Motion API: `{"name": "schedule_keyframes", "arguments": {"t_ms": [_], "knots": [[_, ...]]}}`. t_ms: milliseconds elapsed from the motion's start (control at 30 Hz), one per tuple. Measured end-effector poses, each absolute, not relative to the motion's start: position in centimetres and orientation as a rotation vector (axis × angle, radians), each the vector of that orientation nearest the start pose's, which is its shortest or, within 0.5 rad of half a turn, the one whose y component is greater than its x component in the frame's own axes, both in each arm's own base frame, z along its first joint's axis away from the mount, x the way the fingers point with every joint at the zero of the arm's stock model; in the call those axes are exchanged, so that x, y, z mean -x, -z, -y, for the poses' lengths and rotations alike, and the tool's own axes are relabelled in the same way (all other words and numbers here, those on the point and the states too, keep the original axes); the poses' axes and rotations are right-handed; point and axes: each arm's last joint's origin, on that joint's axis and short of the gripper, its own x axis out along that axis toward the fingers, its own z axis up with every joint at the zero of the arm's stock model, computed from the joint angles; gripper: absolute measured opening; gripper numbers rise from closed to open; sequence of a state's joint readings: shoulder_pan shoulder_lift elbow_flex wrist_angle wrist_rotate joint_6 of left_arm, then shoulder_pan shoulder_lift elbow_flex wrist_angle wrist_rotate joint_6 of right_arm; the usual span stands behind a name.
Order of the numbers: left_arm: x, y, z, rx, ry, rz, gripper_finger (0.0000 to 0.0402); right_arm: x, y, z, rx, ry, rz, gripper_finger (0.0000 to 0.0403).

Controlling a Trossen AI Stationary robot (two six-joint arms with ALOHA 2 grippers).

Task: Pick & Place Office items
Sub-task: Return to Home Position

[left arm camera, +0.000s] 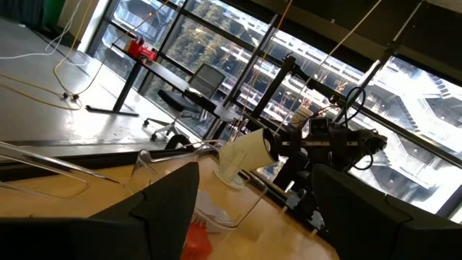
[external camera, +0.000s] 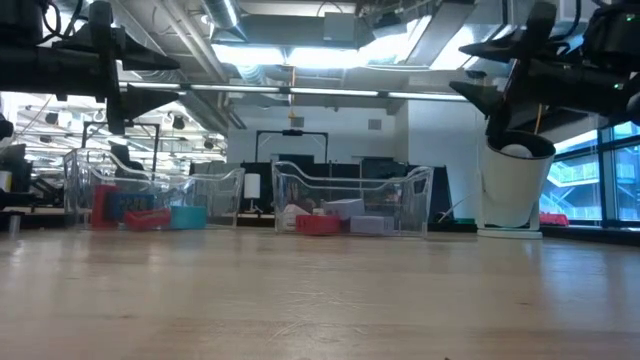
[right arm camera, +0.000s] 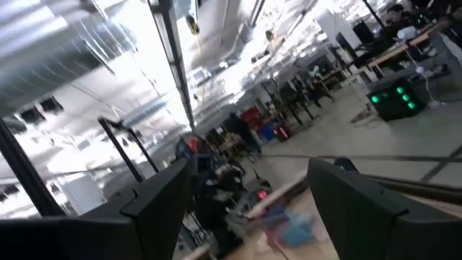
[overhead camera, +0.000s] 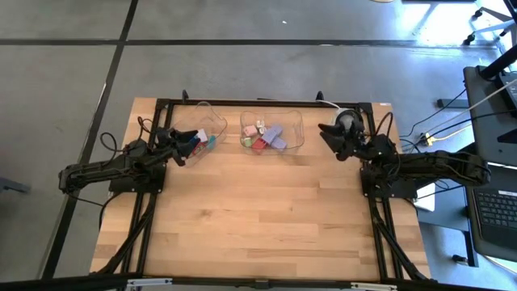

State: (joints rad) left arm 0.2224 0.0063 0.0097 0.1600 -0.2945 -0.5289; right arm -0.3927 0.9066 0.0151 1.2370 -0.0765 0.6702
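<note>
A pale wooden worktop (overhead camera: 258, 218) in a black frame stands on a grey concrete floor (overhead camera: 65, 65), in a bright hall with ceiling lights (external camera: 300, 55) and ducts. Two clear trays sit along its far edge, a left tray (overhead camera: 212, 120) and a middle tray (overhead camera: 292, 125). Both hold the office items (overhead camera: 271, 137), in red, teal, lavender and pink. The left gripper (overhead camera: 192, 144) hangs at the left tray's rim. The right gripper (overhead camera: 326, 134) is near the far right corner, beside a round white object (overhead camera: 347, 120). Both claws gape wide and empty.
</note>
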Motion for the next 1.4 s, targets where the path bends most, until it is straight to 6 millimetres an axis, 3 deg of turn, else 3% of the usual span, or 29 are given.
{"name": "schedule_keyframes", "arguments": {"t_ms": [167,800,1400], "knots": [[-9.1,-18.2,-2.9,0.522,-0.46,0.298,0.0267,-13.9,-18.5,5.2,-0.507,0.22,0.328,0.0283],[-9.1,-18.1,-2.9,0.522,-0.46,0.295,0.0267,-9.7,-18.5,3.6,-0.279,0.372,0.226,0.0283],[-9.1,-18.1,-2.9,0.522,-0.461,0.295,0.0267,-8.9,-17.7,3.5,-0.283,0.427,0.171,0.0283]]}}
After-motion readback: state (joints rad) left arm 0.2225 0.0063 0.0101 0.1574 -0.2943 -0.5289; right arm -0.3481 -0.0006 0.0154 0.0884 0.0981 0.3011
